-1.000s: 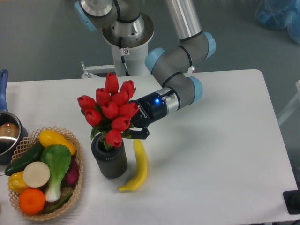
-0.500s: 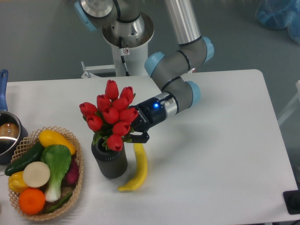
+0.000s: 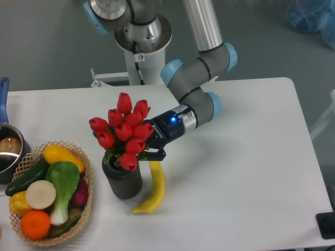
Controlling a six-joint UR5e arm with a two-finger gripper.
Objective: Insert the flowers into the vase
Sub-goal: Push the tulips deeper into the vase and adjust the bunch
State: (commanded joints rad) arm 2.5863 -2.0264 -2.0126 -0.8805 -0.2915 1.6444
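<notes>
**Materials, quick rundown**

You've got glossy, plastic-looking red flowers [image 3: 124, 130] in a matt dark vase [image 3: 122, 180] with ribbed sides. Your table [image 3: 235, 172] is smooth matt white, the banana [image 3: 153, 192] shiny, the basket [image 3: 78, 157] rough woven wicker, and the pot [image 3: 7, 151] polished metal.
</notes>
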